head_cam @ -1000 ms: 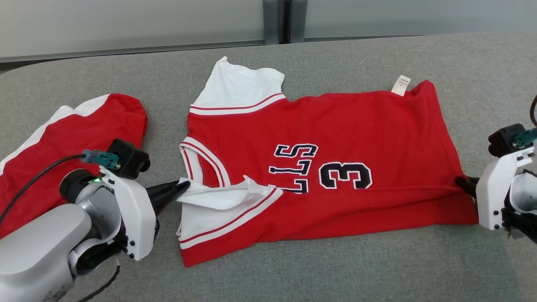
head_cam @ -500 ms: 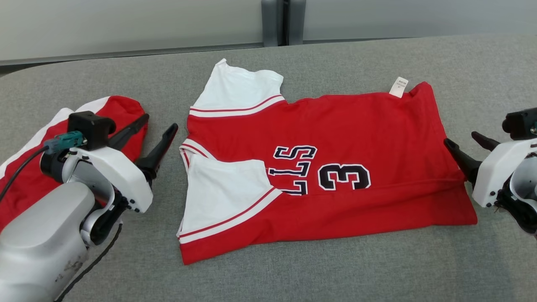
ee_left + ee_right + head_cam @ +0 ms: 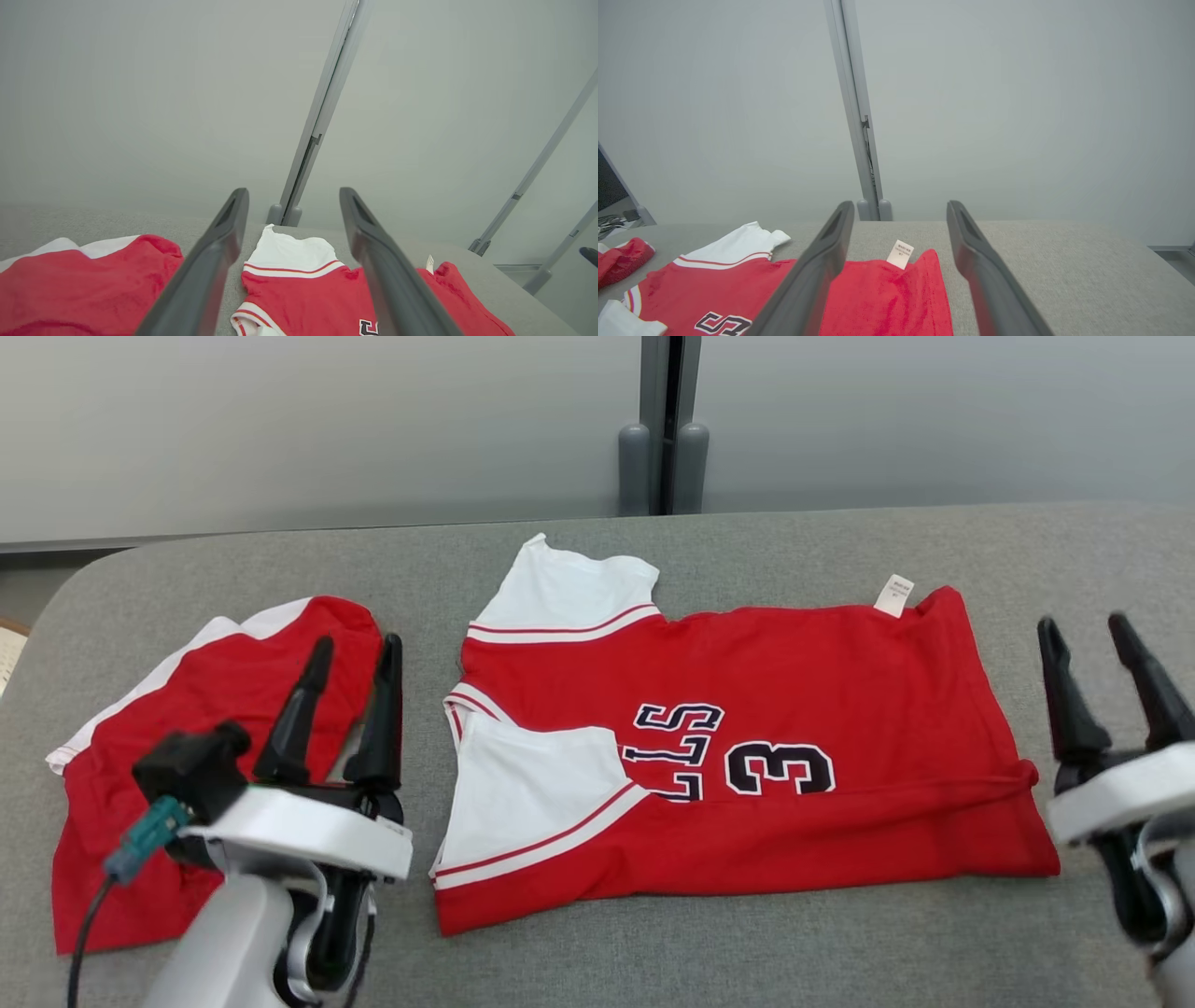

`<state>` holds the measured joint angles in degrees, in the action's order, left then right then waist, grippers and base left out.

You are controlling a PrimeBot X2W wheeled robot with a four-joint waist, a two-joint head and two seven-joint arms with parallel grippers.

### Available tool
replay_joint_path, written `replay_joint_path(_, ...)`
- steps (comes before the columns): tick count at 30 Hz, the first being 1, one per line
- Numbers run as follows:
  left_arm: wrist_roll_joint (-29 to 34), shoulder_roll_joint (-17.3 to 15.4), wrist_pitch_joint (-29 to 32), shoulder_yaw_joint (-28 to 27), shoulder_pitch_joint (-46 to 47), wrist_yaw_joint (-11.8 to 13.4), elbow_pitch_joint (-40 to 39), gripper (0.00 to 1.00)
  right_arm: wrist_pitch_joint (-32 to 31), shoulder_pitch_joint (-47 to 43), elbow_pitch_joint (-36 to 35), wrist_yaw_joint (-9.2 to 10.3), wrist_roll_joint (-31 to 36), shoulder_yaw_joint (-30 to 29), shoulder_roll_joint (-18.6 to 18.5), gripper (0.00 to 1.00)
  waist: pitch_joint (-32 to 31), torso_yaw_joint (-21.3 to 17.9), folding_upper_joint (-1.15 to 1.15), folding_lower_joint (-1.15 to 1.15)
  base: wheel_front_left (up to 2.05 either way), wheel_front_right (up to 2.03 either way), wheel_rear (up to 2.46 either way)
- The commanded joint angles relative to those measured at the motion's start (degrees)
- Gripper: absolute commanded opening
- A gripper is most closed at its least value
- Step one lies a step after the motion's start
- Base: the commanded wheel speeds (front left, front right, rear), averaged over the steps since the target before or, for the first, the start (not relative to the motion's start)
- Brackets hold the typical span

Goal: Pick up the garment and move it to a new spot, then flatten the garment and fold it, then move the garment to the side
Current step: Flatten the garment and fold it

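The jersey (image 3: 747, 709) lies folded on the table (image 3: 747, 952), flanked by the left gripper (image 3: 357, 644) and right gripper (image 3: 1083, 623), both open and empty.

Both grips released
My left gripper (image 3: 357, 642) and right gripper (image 3: 1081, 622) have spread wide and drawn clear of the jersey (image 3: 794, 709).

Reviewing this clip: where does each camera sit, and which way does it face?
Head view: on the head, looking forward and down at the red jersey on the grey table; left gripper and right gripper show, both open.
Left wrist view: on the left wrist, looking along the left fingers across the table toward the wall.
Right wrist view: on the right wrist, looking along the right fingers likewise.
Shared: both wrist views catch the jersey's white tag and the wall post.
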<state>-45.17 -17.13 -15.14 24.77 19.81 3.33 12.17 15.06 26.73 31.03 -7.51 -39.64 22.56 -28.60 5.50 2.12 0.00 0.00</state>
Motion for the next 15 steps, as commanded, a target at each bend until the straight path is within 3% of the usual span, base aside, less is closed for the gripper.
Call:
replay_joint_path(1, 3.4, 2.8, 0.0, -3.5, -3.4, -1.0, -1.4, 1.00, 0.1, -5.9, -3.8, 0.04, 5.0, -5.0, 3.2, 1.00, -0.6, 0.1, 0.00, 0.00, 0.00, 0.00, 0.00)
replay_joint_path(4, 10.5, 7.8, 0.0, -9.5, -8.9, -2.9, -3.1, 1.00, 0.1, -13.4, -12.3, 0.03, 13.0, -13.1, 9.3, 1.00, -1.4, -0.3, 0.00, 0.00, 0.00, 0.00, 0.00)
replay_joint_path(7, 16.1, 11.8, 0.0, -14.4, -13.2, -4.8, -4.0, 1.00, 0.1, -19.5, -17.5, 0.03, 18.1, -16.4, 13.7, 1.00, -2.1, -0.7, 0.00, 0.00, 0.00, 0.00, 0.00)
replay_joint_path(11, 23.1, 13.9, 0.0, -17.3, -17.5, -6.1, -4.2, 1.00, 0.1, -24.4, -21.2, 0.02, 20.7, -18.6, 17.2, 1.00, -3.3, -1.0, 0.00, 0.00, 0.00, 0.00, 0.00)
replay_joint_path(15, 22.4, 14.2, 0.0, -16.2, -19.6, -5.4, -2.9, 1.00, 0.1, -26.7, -22.4, 0.02, 22.0, -19.7, 19.2, 1.00, -4.2, -1.7, 0.00, 0.00, 0.00, 0.00, 0.00)
